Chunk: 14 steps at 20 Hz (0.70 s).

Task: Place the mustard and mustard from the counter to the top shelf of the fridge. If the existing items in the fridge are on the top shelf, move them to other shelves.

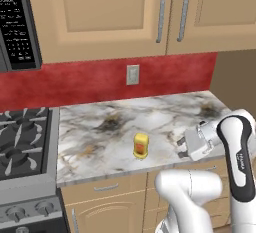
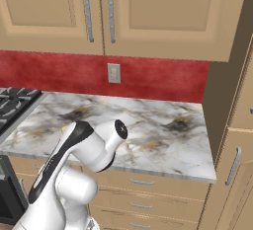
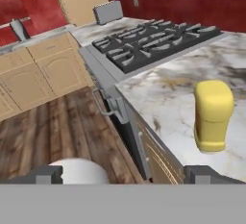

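Mustard jar standing upright on the marbled counter, near its front edge.
To its right the pincer hangs with its jaws spread wide and empty, well apart from the jar; the black stove sits off to the left.

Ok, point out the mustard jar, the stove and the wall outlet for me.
mustard jar (image 1: 141,145), left base view, on its orange-red label.
stove (image 3: 153,40), hand view, on the black burner grates.
wall outlet (image 2: 114,73), right base view, on the middle of its plate.
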Available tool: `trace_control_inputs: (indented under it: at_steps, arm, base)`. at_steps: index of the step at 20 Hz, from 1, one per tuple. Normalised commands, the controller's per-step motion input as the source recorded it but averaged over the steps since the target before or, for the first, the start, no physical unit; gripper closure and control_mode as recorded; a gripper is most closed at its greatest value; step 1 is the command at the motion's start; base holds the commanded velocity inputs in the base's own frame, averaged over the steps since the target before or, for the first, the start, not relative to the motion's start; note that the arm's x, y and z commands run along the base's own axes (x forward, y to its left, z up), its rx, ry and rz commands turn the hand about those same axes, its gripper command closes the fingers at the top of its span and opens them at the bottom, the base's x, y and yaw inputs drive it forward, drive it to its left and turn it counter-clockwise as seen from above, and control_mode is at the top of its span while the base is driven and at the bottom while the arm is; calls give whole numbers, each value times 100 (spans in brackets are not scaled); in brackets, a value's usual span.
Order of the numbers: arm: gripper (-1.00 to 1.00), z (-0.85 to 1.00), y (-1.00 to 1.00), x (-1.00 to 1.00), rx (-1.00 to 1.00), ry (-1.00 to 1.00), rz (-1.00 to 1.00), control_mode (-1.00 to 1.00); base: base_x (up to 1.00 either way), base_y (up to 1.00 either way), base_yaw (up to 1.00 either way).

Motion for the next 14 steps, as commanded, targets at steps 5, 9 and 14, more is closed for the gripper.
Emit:
trace_control_inputs:
  at_steps: [5,9,14]
  arm:
    - [-100,0,-11,5,0,0,0,-100]
    - [-100,-6,0,29,1,0,0,-100]
    - [-100,-6,1,47,5,0,0,-100]
  base:
    - [0,0,0]
    - [0,0,0]
    - [0,0,0]
